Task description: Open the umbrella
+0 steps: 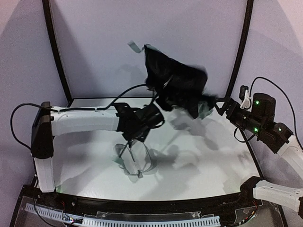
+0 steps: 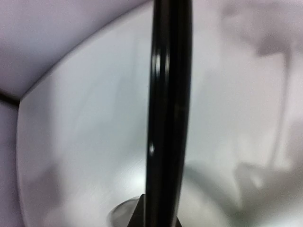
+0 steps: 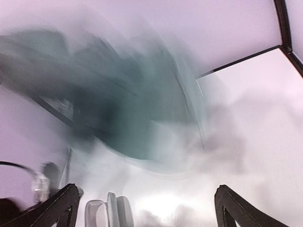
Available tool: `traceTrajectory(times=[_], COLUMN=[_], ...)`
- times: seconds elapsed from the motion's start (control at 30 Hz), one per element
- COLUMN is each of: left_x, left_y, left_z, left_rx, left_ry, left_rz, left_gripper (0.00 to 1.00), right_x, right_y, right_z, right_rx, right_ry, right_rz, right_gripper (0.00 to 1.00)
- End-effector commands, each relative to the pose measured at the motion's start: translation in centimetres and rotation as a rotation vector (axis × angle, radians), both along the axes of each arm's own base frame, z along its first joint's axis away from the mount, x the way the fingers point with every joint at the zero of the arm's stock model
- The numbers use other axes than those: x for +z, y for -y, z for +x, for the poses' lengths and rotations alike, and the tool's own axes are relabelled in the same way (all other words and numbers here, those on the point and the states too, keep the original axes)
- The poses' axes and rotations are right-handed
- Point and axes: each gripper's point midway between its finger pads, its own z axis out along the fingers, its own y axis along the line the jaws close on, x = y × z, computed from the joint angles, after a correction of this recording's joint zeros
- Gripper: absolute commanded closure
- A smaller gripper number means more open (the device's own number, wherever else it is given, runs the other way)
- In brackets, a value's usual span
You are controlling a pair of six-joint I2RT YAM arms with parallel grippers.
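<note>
holding the umbrella [image 1: 176, 85] in the air at upper centre of the top view, above the desk [image 1: 208, 170] and touching nothing on it. showing mostly black lining, crumpled and blurred, with a pale mint edge at lower right and a strap [image 1: 135, 46] flapping at upper left. looking partly spread, not yet opening into a dome.

clamping the left hand [image 1: 156, 115] fully shut just below and left of the cloth, apparently on the thin black shaft [image 2: 168, 113] running top to bottom through the middle of the left wrist view. not showing the contact itself there, so judging the grip from the closed hand and the line of the shaft. probably gripping there to anchor one end for a pull on the other.

hanging the right hand [image 1: 218, 104] at the right edge of the cloth, fingers [image 3: 61, 203] spread to the full at the bottom corners of the right wrist view and holding nothing. seeing only smeared teal-black fabric ahead, close but not between them. likely standing open for taking the cloth or the far end.

lying on the desk at lower centre, under the left hand and apart from the umbrella: a clear case [image 1: 137, 163], playing no part in the opening.

counting one umbrella, one strap, one case, two hands.
</note>
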Motion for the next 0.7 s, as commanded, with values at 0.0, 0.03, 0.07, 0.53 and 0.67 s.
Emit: traceTrajectory(times=[0.0,0.03,0.07,0.53,0.67], left_x=[12.3,14.3,15.9,7.8,9.2], left_y=[-16.0,-16.9,-17.3,-0.8,-9.3], left_z=[4.1,3.6,3.4,3.1,6.3], left_rx=[0.409,0.406,0.394,0.033,0.187], left_ry=[0.193,0.250,0.282,-0.074,-0.106], left_rz=[-0.371,-0.429,-0.478,-0.515,-0.819], left_gripper=[0.99,0.99,0.99,0.99,0.99], right_x=[0.9,0.7,0.5,-0.8,-0.6], right_y=[1.1,1.3,1.3,0.0,0.7], right_z=[-0.2,-0.2,-0.2,-0.6,-1.2], right_rx=[-0.039,-0.047,-0.047,0.021,0.005], right_ry=[0.028,0.022,0.016,-0.014,-0.004], right_rz=[-0.042,-0.046,-0.049,-0.022,-0.029], right_gripper=[0.01,0.01,0.01,0.01,0.01])
